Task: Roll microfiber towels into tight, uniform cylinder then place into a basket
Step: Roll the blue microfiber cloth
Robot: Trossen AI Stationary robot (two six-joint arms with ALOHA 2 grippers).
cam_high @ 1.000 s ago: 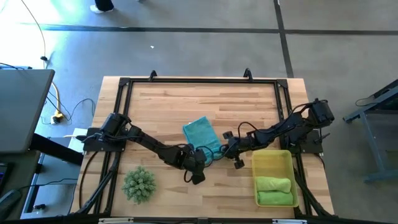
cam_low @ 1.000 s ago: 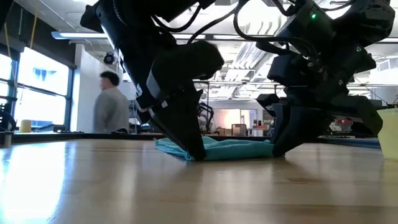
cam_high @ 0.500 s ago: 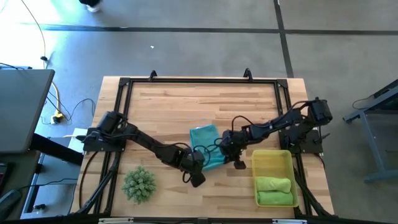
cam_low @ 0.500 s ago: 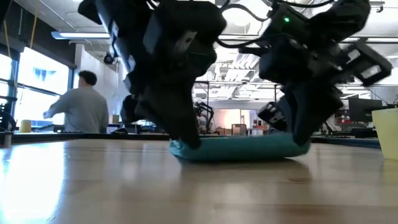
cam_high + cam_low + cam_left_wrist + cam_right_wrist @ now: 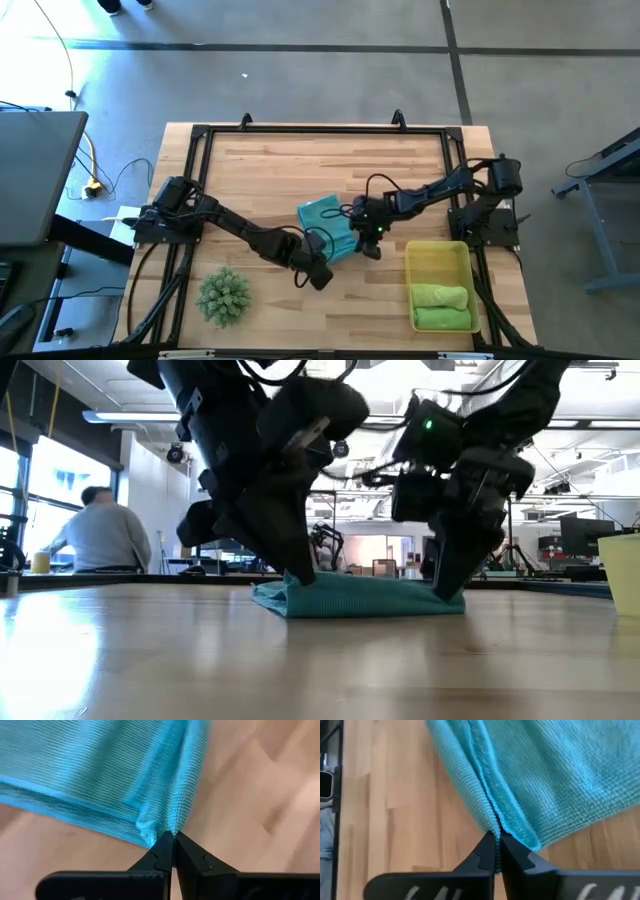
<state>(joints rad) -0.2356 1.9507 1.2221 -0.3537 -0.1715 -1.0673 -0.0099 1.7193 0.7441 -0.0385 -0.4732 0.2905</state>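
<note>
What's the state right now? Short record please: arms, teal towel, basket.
left gripper: shut on a corner of the teal towel
right gripper: shut on the teal towel's folded edge
teal towel: on the table, folded over, not rolled yet
basket: near right of table, holds two rolled green towels
plant ball: near left, untouched

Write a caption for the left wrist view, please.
Left gripper shut on a pinched corner of the teal microfiber towel over the wooden table.

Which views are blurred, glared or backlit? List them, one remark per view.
High view: bluish glare on the floor, upper left. Low view: arms silhouetted against bright ceiling lights, near tabletop soft. Left wrist view: teal towel motion-blurred away from the jaws. Right wrist view: towel weave sharp, evenly lit.
</note>
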